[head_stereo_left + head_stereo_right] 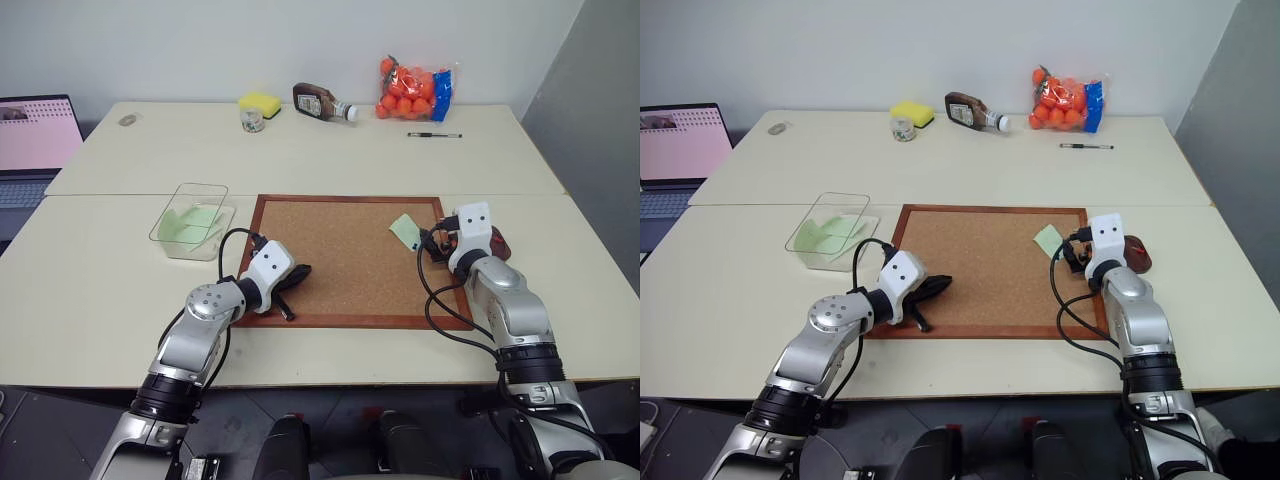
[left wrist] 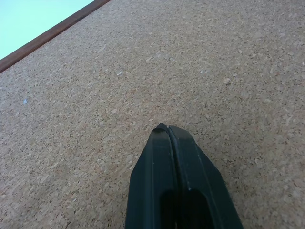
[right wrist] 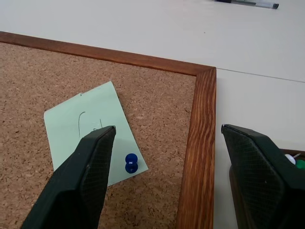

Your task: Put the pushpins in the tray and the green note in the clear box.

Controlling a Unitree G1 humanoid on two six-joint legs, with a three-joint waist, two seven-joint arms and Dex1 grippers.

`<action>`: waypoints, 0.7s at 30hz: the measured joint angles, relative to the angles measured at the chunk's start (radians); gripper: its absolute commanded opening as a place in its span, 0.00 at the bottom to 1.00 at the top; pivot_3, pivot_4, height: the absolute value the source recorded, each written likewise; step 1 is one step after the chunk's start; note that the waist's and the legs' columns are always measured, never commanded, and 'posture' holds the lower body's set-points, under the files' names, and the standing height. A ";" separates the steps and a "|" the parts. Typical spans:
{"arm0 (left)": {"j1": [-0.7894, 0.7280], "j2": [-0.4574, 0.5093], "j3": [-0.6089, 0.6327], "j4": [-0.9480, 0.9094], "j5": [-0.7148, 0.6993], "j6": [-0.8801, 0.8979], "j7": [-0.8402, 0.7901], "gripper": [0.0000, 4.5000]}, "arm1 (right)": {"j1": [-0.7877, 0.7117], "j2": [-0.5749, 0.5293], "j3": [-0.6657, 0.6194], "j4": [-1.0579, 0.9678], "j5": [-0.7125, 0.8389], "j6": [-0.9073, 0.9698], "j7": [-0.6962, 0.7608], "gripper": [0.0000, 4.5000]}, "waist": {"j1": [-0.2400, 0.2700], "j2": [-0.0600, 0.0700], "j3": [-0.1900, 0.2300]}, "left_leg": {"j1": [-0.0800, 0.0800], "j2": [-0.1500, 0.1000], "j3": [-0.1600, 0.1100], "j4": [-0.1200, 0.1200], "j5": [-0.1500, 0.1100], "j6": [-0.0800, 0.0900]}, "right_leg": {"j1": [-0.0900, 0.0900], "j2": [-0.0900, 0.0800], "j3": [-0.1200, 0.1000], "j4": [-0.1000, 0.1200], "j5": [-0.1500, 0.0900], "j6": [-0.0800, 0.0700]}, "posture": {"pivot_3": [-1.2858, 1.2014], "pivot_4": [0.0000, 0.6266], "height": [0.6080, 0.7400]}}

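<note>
We find pale green paper note (image 3: 93,131) pinned by blue pushpin (image 3: 131,163) near corkboard's (image 1: 340,260) corner; right gripper (image 3: 167,176) spread above, left gripper (image 2: 178,157) pressed together; sorting unfinished.

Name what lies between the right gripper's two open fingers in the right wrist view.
The blue pushpin stuck in the green note, cork and the cork board frame lie between the right gripper's fingers.

Head pair: 2 eyes looking down over the table (image 1: 330,160), sharing the cork board (image 1: 340,255).
Left wrist: pressing close to cork.
Right wrist: hovering near the board's corner, green note (image 3: 90,133).
</note>
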 measured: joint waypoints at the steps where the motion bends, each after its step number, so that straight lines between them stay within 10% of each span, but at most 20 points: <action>1: 0.000 0.000 0.000 0.000 0.000 0.000 0.000 0.00 | 0.000 0.000 0.000 0.000 -0.001 0.000 0.000 0.76 | 0.000 0.000 0.000 | 0.000 0.000 0.000 0.000 0.000 0.000 | 0.000 0.000 0.000 0.000 0.000 0.000 | 0.52 0.24 1.00; 21: 0.003 0.000 0.000 -0.011 0.000 0.015 0.003 0.00 | 0.002 0.019 0.036 -0.011 -0.013 0.027 0.020 0.01 | 0.000 0.000 0.000 | 0.000 0.000 0.000 0.000 0.000 0.000 | 0.000 0.000 0.000 0.000 0.000 0.000 | 0.52 0.24 1.00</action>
